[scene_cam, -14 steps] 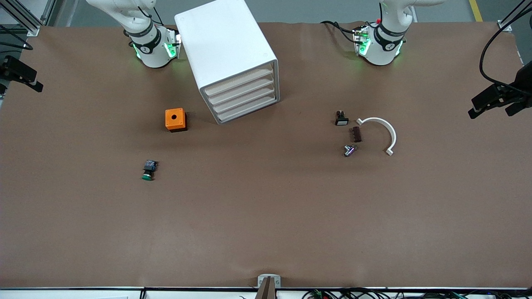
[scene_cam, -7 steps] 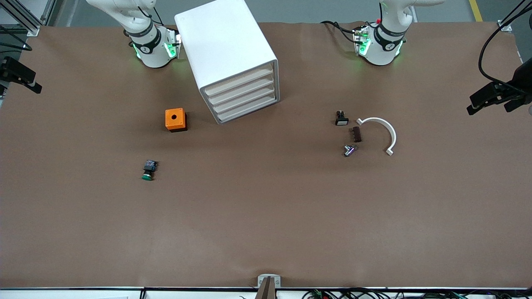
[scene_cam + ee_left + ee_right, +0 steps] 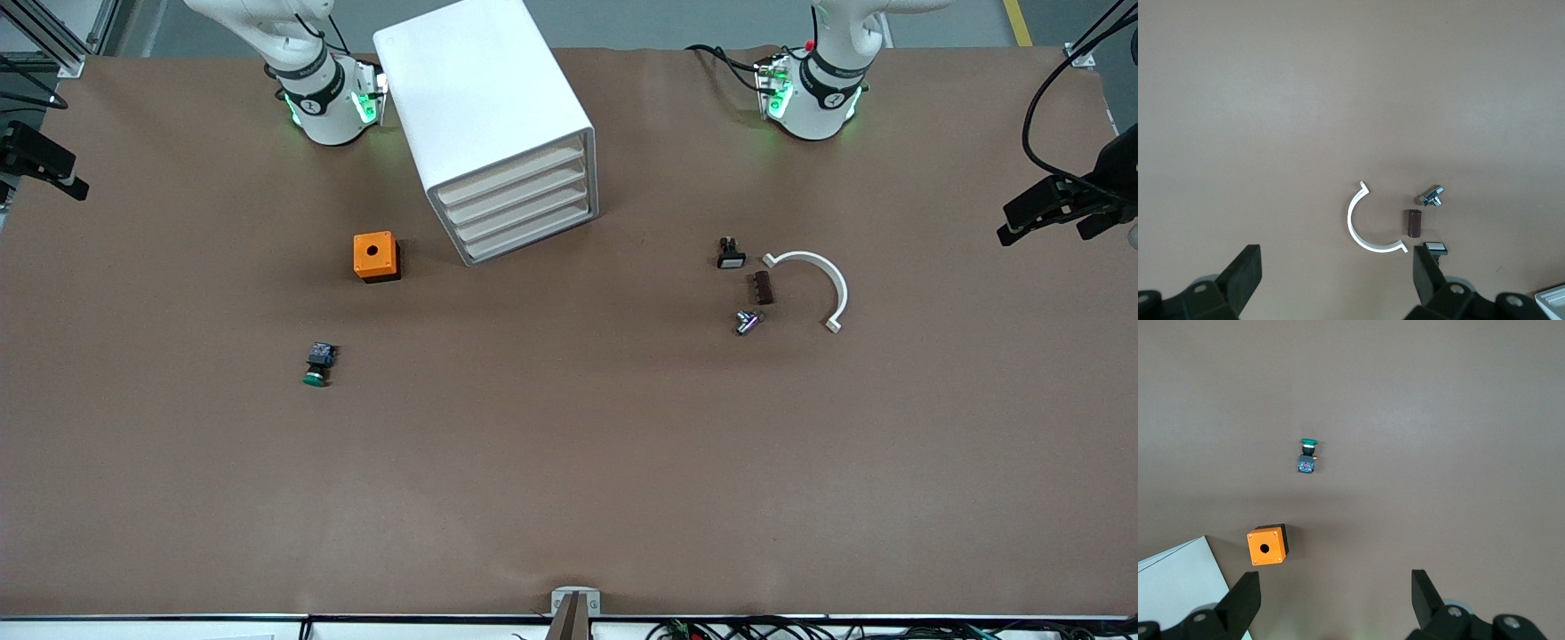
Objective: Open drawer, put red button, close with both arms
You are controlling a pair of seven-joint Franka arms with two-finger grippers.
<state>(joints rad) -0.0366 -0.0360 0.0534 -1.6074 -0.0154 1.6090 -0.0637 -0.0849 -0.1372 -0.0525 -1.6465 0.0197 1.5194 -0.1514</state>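
big brown table (image 3: 569,462), with the two arms' bases along one edge: right arm (image 3: 311,89), left arm (image 3: 827,80). the white cabinet (image 3: 484,98) sits beside the right arm's base, turned a bit askew. all four drawer fronts (image 3: 520,191) are flush shut, so the drawer step hasn't been done.

what's changed in the last second? barely anything. the left gripper has drifted a touch at its end of the table and nothing on the table has budged. to me that means we're right at the start, arms yet to move in.

left gripper (image 3: 1336,267) hangs high over the left arm's end of the table, fingers spread wide, holding nothing. right gripper (image 3: 1335,590) is the same deal over the right arm's end: spread and empty.

smaller stuff: the orange box (image 3: 376,256) with a hole sits nearer the camera than the cabinet. a white half-ring clip (image 3: 822,276) lies toward the left arm's end. just beside it are a little brown block (image 3: 763,287), a silvery fitting (image 3: 747,322) and a black part with a pale cap (image 3: 731,254). a green-capped button (image 3: 316,364) lies on its side, nearer the camera than the orange box.

the red button? honestly can't find one from here. nothing on the table shows a red cap, though these bits are tiny, so i could be missing it.
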